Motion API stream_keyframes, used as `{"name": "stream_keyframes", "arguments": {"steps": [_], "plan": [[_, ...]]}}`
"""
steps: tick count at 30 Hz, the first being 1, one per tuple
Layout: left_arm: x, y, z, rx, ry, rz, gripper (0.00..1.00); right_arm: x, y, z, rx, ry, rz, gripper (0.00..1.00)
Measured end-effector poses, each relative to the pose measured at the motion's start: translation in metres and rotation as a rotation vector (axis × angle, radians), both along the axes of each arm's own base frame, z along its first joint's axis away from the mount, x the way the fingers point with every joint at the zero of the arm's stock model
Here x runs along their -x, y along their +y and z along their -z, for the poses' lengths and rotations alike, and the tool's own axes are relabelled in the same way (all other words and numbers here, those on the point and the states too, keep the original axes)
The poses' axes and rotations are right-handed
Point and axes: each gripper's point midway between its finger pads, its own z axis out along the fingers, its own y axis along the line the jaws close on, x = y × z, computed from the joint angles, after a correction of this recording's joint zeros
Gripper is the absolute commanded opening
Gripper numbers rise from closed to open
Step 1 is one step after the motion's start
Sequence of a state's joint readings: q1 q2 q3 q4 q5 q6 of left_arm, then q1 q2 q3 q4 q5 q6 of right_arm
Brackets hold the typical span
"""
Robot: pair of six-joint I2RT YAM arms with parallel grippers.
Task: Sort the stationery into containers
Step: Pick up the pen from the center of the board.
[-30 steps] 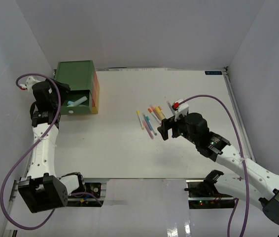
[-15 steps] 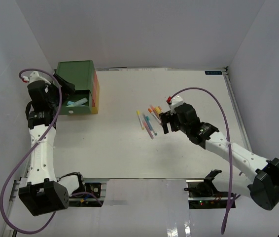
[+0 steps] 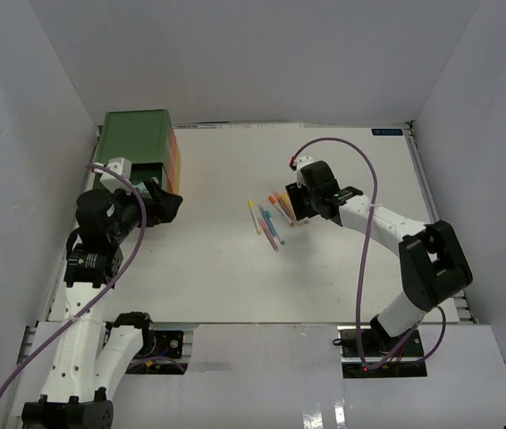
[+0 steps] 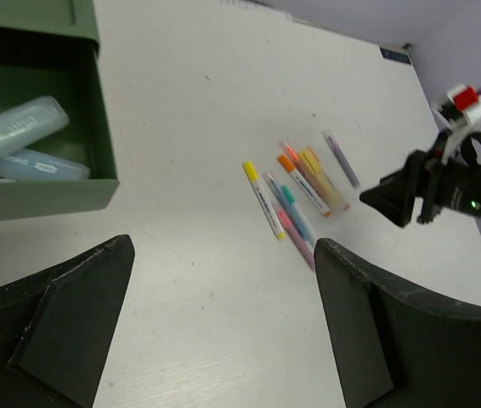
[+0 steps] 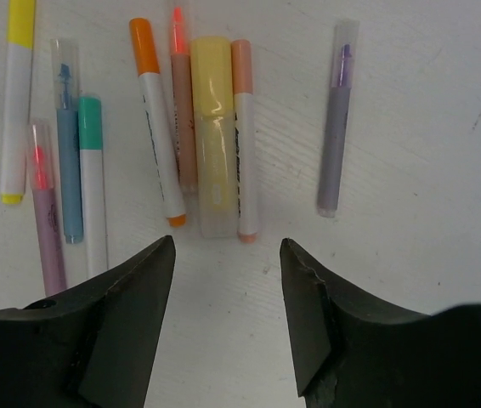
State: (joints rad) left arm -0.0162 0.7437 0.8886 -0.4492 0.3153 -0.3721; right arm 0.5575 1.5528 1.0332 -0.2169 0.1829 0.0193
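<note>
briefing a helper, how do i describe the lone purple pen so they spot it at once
On the white table, find the row of pens near the middle, right of the green drawer box. The purple pen lies at the row's right end, apart across a bare gap while the others crowd together, its tip purple under a clear cap.

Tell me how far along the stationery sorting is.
Done: two pale blue markers lie in the open green drawer. In hand: nothing; right gripper hovers open near the yellow highlighter, left gripper open and empty. Left: nine pens on the table.
</note>
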Motion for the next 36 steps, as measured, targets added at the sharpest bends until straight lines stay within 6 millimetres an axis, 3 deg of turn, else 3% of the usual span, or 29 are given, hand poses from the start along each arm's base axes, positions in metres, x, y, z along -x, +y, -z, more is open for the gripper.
{"name": "stream_keyframes", "arguments": {"steps": [4,13,20,36], "plan": [[0.010,-0.012,0.016,-0.027,0.028,0.058,0.98,-0.009,0.008,0.021,0.025,0.056,-0.010,0.57],[0.015,-0.018,0.014,-0.041,0.009,0.086,0.98,-0.025,0.018,0.056,0.069,0.126,-0.010,0.48],[0.016,-0.019,0.017,-0.043,0.016,0.090,0.98,-0.031,0.018,0.065,0.086,0.135,-0.003,0.40],[0.016,-0.021,0.021,-0.038,0.032,0.098,0.98,-0.030,0.020,0.074,0.088,0.156,-0.010,0.34]]}}
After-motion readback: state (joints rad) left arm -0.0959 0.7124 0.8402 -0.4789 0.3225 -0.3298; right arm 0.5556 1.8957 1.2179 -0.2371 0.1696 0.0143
